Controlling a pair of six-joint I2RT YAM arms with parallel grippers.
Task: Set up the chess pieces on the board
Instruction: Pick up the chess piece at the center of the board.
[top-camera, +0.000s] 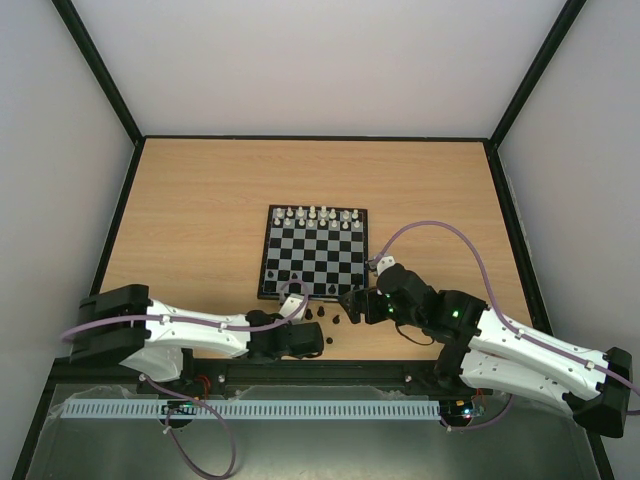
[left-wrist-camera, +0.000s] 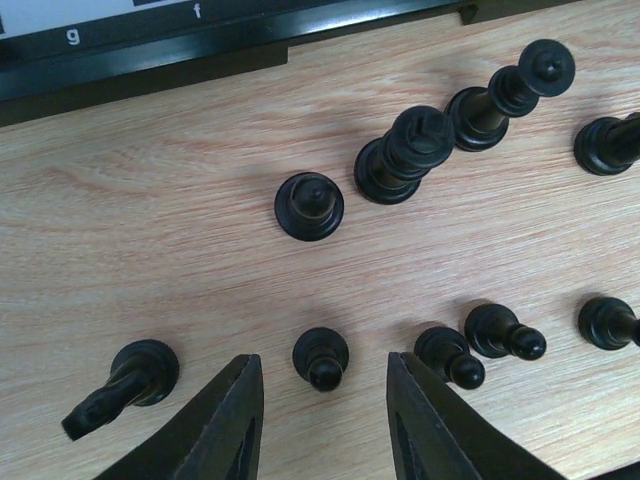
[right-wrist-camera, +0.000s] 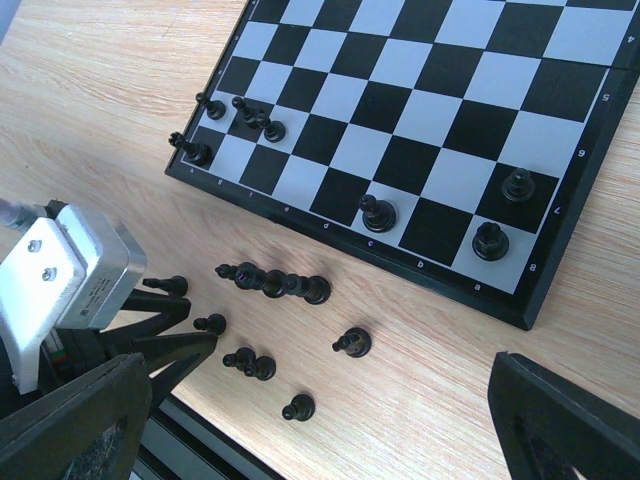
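Note:
Several black chess pieces (right-wrist-camera: 280, 283) stand on the wood just in front of the board (right-wrist-camera: 400, 130), and several more stand on its near squares (right-wrist-camera: 378, 212). In the left wrist view my left gripper (left-wrist-camera: 322, 360) is low over the table with its fingers (left-wrist-camera: 235, 420) on either side of an upright black pawn (left-wrist-camera: 321, 358). A gap shows on both sides, so nothing is gripped. My right gripper (right-wrist-camera: 315, 370) hovers wide open above the loose pieces and holds nothing. From the top, the board (top-camera: 320, 262), left gripper (top-camera: 322, 337) and right gripper (top-camera: 350, 303) sit close together.
White pieces (top-camera: 315, 214) line the board's far rows. Around the pawn stand a rook-like piece (left-wrist-camera: 309, 206), two taller pieces (left-wrist-camera: 405, 155), a knight and more pawns (left-wrist-camera: 450, 357). The board's raised dark edge (left-wrist-camera: 150, 50) is just beyond. The table's front rail (top-camera: 300, 375) lies close behind.

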